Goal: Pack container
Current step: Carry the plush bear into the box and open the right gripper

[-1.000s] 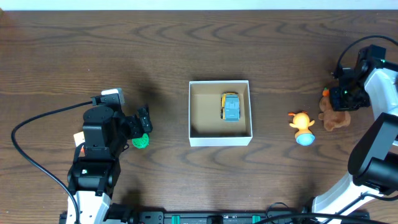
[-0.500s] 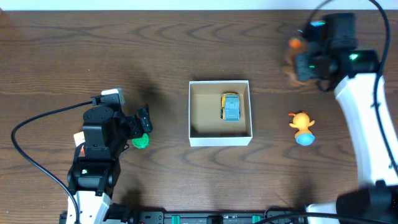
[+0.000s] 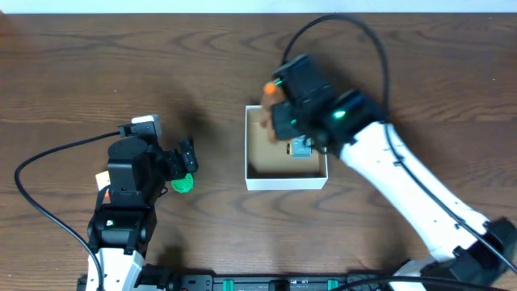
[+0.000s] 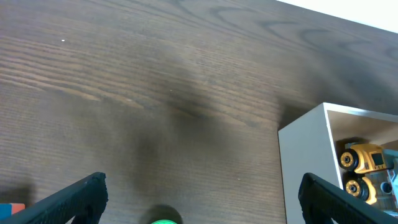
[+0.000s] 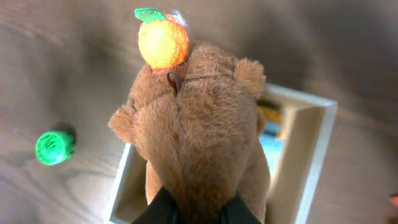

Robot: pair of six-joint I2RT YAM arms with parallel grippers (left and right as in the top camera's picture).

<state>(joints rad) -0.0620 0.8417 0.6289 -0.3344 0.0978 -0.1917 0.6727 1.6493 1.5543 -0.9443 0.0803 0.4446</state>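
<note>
The container (image 3: 287, 183) is a white square box with a tan inside, at the table's middle. A blue and yellow toy car (image 3: 302, 148) lies in its right half. My right gripper (image 3: 279, 113) is shut on a brown plush bear (image 5: 199, 137) with an orange (image 5: 163, 42) on its head. It holds the bear above the box's left half (image 5: 311, 155). My left gripper (image 4: 199, 211) is open and empty, left of the box, with a green ball (image 3: 183, 184) just below its fingers. The ball also shows in the left wrist view (image 4: 165, 220).
My right arm (image 3: 404, 186) stretches across the table's right side and hides what lies under it. The left wrist view shows the box's near corner (image 4: 305, 162) and the car (image 4: 360, 168) inside. The left arm's cable (image 3: 48, 162) loops over the left side.
My right arm has swung from the far right edge to above the box, carrying the bear. It now covers the spot of the orange duck toy. The left arm has not moved.
</note>
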